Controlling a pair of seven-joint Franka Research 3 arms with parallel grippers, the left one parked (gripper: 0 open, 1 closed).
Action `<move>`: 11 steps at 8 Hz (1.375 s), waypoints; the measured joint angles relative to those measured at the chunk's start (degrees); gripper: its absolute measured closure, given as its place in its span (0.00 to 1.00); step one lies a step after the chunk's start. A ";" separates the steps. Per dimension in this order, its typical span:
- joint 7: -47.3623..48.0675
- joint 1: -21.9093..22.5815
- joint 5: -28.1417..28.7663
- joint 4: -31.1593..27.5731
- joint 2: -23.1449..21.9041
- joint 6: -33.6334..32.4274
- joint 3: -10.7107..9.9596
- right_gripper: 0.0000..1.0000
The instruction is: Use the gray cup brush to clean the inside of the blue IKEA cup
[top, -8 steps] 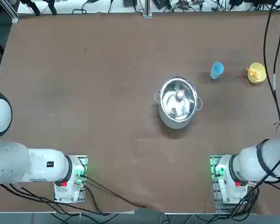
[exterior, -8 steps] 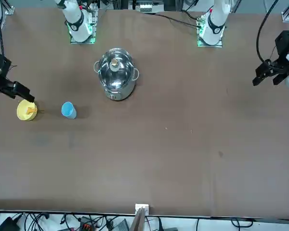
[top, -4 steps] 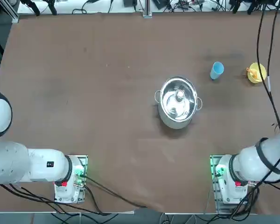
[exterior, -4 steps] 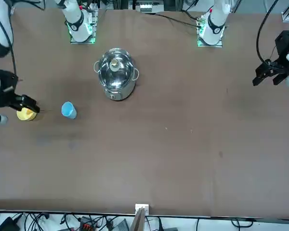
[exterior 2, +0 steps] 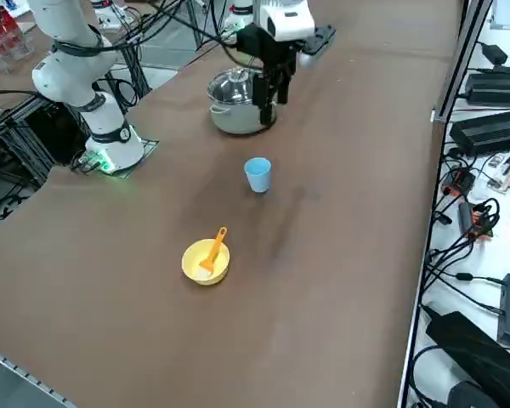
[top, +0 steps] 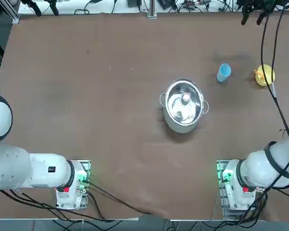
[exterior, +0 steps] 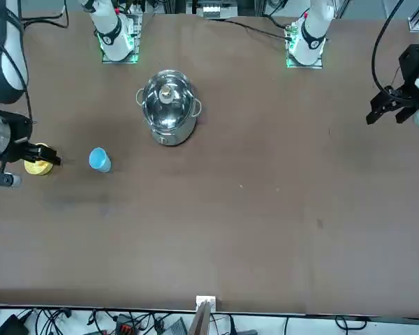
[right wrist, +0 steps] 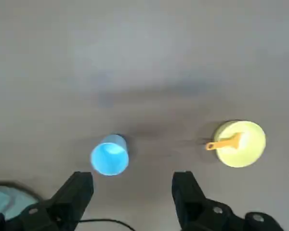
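- Right gripper (right wrist: 133,190) wide open, empty, high above the table (exterior 2: 340,212), low in the wrist frame.
- Blue cup (right wrist: 110,155) upright just past the fingertips, nearer one finger.
- Brush (right wrist: 223,143) resting in the yellow bowl (right wrist: 245,149), off to the other side, well apart.
- No readable writing or labels.

Right arm stretched out high above the table. Right gripper (right wrist: 132,192) pointing straight down, fingers (right wrist: 77,190) spread wide apart, nothing between them.
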 joint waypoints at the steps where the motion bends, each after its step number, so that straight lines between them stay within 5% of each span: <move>1: 0.10 -0.20 -3.00 -2.07 -0.15 1.22 -0.16 0.00; 6: 6.23 -1.16 -12.83 -13.77 -0.45 9.14 -3.79 0.04; 11: 22.24 -0.06 -22.16 -16.35 6.82 11.83 -3.65 0.13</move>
